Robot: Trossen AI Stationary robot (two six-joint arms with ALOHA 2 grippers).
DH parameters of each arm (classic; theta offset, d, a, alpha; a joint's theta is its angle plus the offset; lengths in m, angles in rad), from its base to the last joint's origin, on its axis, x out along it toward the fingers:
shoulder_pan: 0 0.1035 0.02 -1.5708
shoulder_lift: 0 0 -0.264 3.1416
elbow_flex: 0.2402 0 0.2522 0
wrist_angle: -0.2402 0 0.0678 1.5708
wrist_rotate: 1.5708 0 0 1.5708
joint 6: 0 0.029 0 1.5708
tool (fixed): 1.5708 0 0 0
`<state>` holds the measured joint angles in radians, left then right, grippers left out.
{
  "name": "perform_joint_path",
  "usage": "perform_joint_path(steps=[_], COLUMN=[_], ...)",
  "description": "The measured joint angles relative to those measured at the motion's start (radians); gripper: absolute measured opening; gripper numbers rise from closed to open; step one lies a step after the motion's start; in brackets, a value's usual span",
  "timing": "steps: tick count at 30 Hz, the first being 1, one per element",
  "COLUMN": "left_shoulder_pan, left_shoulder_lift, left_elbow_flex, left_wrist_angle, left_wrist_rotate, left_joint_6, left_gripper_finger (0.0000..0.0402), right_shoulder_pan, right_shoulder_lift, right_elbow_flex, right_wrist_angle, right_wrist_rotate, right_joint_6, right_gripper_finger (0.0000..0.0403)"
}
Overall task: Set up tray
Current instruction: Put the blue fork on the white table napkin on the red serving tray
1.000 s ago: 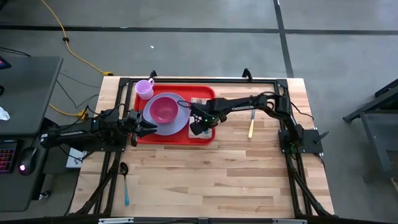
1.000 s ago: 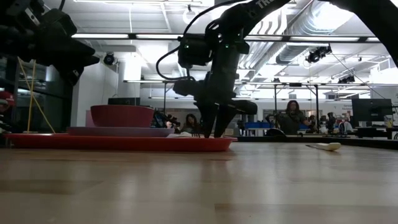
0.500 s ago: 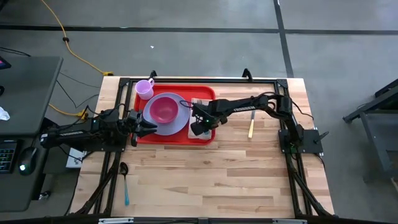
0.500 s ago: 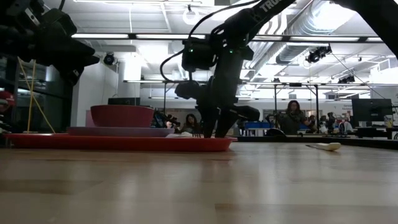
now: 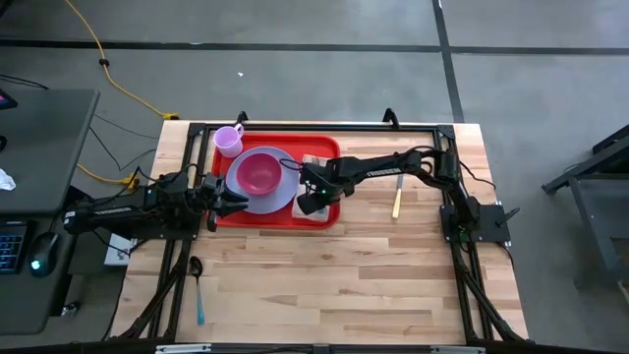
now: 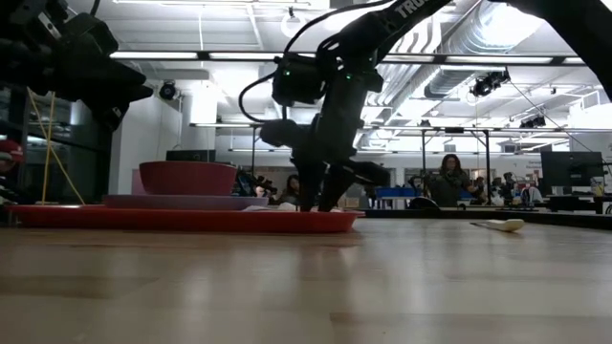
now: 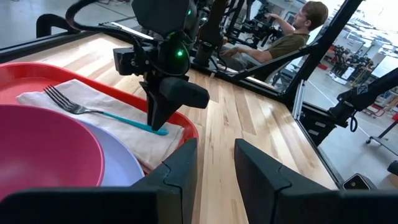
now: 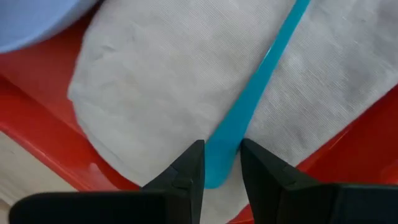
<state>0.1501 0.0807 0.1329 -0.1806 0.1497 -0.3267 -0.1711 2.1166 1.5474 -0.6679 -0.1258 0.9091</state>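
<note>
From directly overhead, the large flat red plastic rectangular tray (image 5: 224, 212) sits toward the far left part of the pale wooden slatted table (image 5: 393, 265), carrying a round lavender plate (image 5: 283, 200) with a magenta bowl (image 5: 257, 173) on it, while the right gripper (image 5: 308, 202) reaches down onto the tray's right end and the left gripper (image 5: 231, 202) waits at the tray's left edge; a small lilac cup (image 5: 229, 140) stands at the tray's far corner, a yellow-handled utensil (image 5: 397, 202) lies on the bare wood and a blue-handled spoon (image 5: 198, 295) lies near the front left. At table height, the right gripper's fingers point straight down inside the tray's rim, their tips low over the tray floor. The left wrist camera, looking past its own parted fingers, shows a teal-handled fork (image 7: 99, 111) lying on a white folded cloth napkin (image 7: 134, 134), with the right gripper pinching the end of the handle. The right wrist camera shows the two dark fingers narrowly spaced on either side of the teal handle, apparently gripping it just above the napkin. The hold sits at the very tip of a thin, smooth handle, so the fork could pivot or slip; if the fingers drag, the loose napkin could bunch or slide toward the rim.
</note>
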Motion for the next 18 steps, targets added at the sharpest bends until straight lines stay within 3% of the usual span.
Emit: perform_joint_path(steps=[18], left_shoulder_pan=[0.000], left_shoulder_lift=[0.000], left_elbow_flex=[0.000], left_wrist_angle=[0.000], left_wrist_rotate=[0.000], left_joint_6=[0.000], left_gripper_finger=[0.0138], right_shoulder_pan=[-0.001], right_shoulder_lift=[0.000], right_elbow_flex=[0.002], right_wrist_angle=[0.077], right_wrist_rotate=[-0.008], right_joint_6=[0.006], right_gripper_finger=[0.0082])
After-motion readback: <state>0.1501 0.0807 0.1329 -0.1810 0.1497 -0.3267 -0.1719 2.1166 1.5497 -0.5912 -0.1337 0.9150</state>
